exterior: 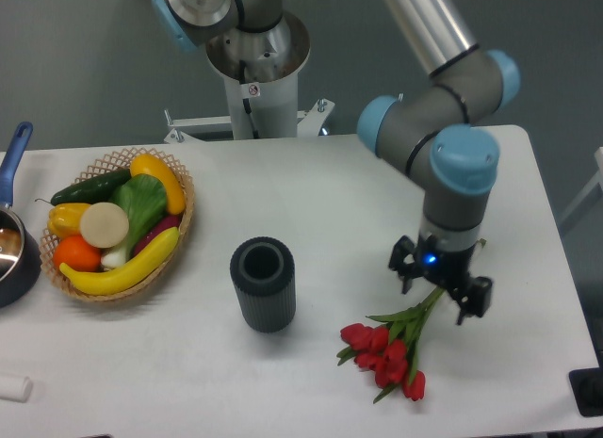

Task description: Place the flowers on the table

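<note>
The flowers (388, 353), a bunch of red tulips with green leaves and stems, lie on the white table (330, 202) near its front right. Their red heads point to the front left and the stems run up to the right under my gripper (441, 289). My gripper is open, its two fingers spread to either side of the stems, and it stands a little above them without gripping.
A dark grey ribbed vase (263, 283) stands upright left of the flowers. A wicker basket (121, 221) of fruit and vegetables sits at the left. A blue-handled pot (13, 240) is at the far left edge. The table's right edge is close to the gripper.
</note>
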Motion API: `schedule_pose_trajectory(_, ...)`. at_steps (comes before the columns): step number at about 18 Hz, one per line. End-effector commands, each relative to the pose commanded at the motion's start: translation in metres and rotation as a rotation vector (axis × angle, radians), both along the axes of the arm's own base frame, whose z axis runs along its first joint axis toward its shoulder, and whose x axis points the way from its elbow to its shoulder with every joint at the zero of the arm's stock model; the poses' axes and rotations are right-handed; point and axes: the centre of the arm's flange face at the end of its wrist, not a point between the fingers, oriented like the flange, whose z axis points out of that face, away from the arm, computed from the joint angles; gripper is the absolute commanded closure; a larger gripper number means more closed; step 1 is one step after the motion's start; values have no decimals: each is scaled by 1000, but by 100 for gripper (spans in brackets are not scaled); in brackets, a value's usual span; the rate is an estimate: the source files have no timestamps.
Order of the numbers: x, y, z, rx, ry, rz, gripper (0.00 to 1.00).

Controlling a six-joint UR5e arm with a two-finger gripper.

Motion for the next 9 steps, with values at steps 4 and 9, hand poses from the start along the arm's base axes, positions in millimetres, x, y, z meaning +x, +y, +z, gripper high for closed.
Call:
schedule_pose_trajectory(4, -17, -51, 37, -52, 26, -134, 0)
schedule_pose_trajectory(9, -32, -104, 53, -119, 18, -272, 0)
